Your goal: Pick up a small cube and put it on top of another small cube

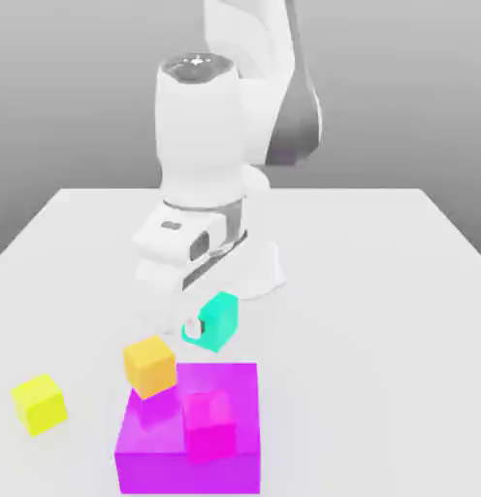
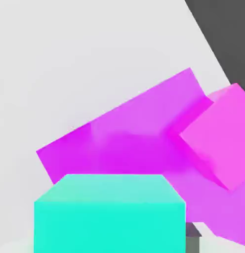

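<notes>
Teal cube (image 1: 218,320) sits clamped in our tool (image 1: 194,328), lifted clear off the white tabletop (image 1: 380,252). From the exterior view we can see one pale fingertip (image 1: 192,327) pressed against its side. Just below and in front of the tool we've got the big magenta block (image 1: 157,437), with a smaller pink cube (image 1: 209,423) on it. An orange cube (image 1: 149,365) is perched at that block's corner, near the tool, and a yellow cube (image 1: 39,403) sits well apart from it.
</notes>
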Tool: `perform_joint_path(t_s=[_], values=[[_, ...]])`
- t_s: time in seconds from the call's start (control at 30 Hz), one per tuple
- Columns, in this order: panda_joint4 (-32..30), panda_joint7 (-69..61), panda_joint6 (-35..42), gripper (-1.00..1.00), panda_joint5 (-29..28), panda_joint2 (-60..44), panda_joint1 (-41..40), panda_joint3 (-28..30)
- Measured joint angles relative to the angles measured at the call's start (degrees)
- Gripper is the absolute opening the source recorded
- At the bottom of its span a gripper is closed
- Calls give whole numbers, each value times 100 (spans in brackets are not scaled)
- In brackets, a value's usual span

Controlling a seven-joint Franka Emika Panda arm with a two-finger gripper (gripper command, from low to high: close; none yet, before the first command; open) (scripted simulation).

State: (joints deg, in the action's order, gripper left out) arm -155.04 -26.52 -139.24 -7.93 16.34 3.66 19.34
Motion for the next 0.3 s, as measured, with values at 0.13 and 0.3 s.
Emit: perform_joint_path(t_s=[0.13,0.3], values=[[-93,-385,-554,-100,133,-480,-19,228],[-170,-482,-959,100,234,-813,5,276]])
